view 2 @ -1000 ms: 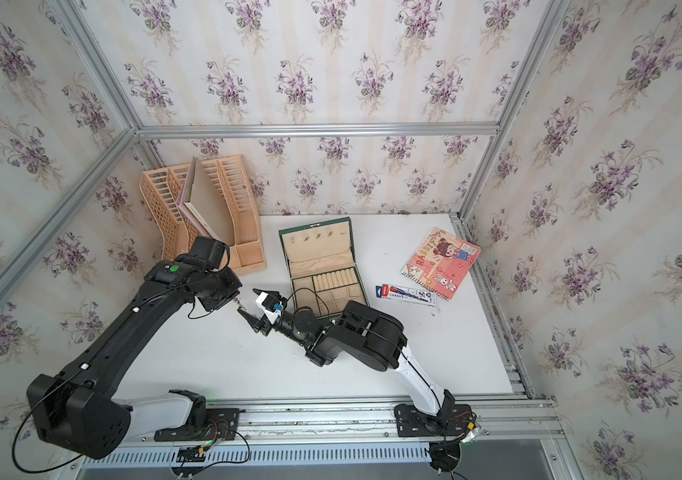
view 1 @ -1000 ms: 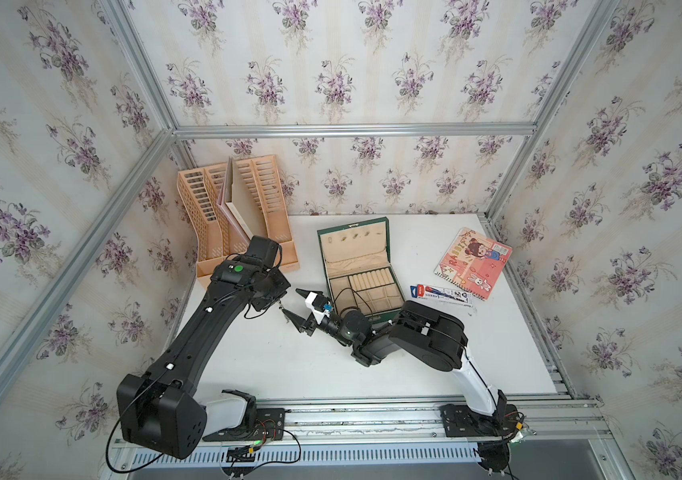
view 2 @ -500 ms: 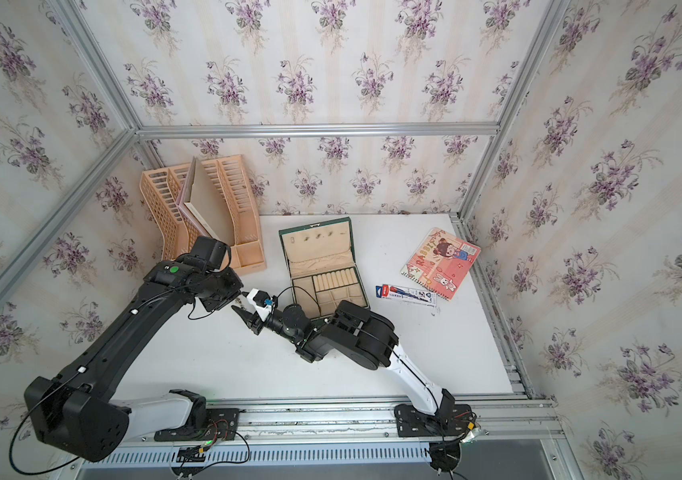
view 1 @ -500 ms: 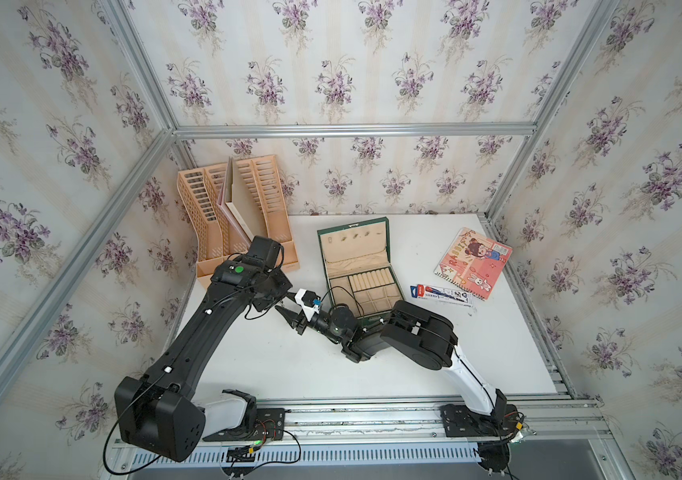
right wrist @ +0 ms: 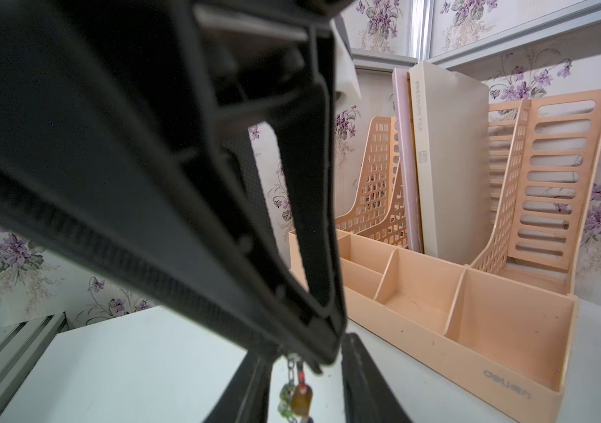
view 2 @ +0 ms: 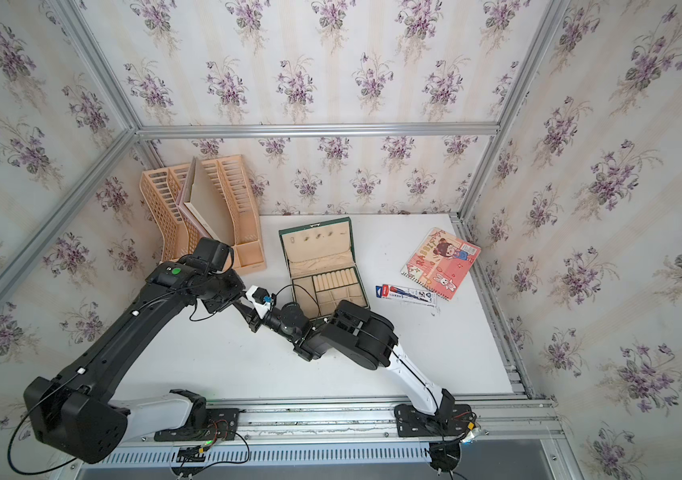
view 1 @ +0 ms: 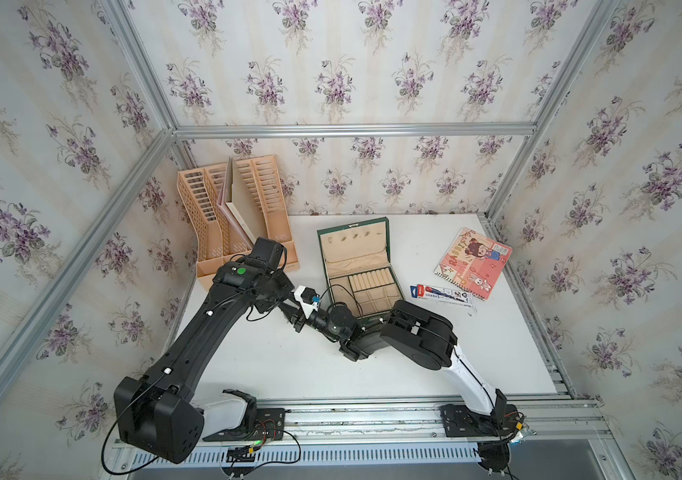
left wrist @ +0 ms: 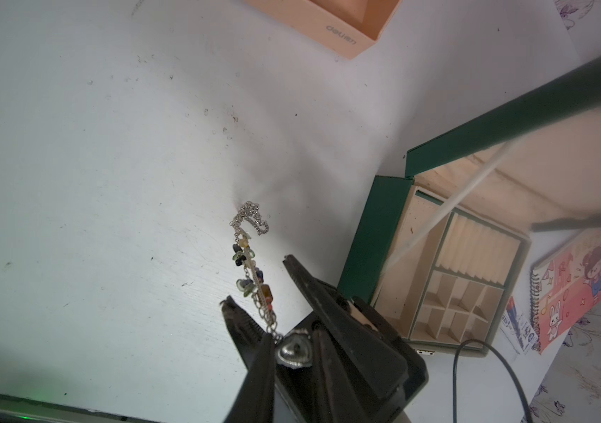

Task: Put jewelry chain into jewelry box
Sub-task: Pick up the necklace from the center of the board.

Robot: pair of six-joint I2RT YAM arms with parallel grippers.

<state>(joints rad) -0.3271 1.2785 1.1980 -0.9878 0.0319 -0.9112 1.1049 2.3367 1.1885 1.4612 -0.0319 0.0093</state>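
The jewelry chain (left wrist: pixel 251 271), thin and silvery with coloured beads, hangs from my left gripper (left wrist: pixel 293 340), which is shut on the chain's heart charm. The chain's far end curls at the white table. My right gripper (left wrist: pixel 258 280) comes in from the side, with one finger on each side of the hanging chain and a gap to it on both. In the right wrist view the chain (right wrist: pixel 293 395) dangles between those fingers. In both top views the two grippers (view 1: pixel 295 318) (view 2: pixel 252 318) meet just left of the open dark green jewelry box (view 1: pixel 351 243) (view 2: pixel 318 249).
A peach file organizer (view 1: pixel 243 224) holding books stands at the back left, close behind the grippers (right wrist: pixel 438 293). A pink notebook (view 1: pixel 474 264) and a blue-red pen pack (view 1: pixel 441 293) lie right of the box. A black cable loops over the box's front.
My right arm has shifted slightly left, already close to the left gripper, and its jaws have narrowed around the hanging chain. The left arm has stayed put.
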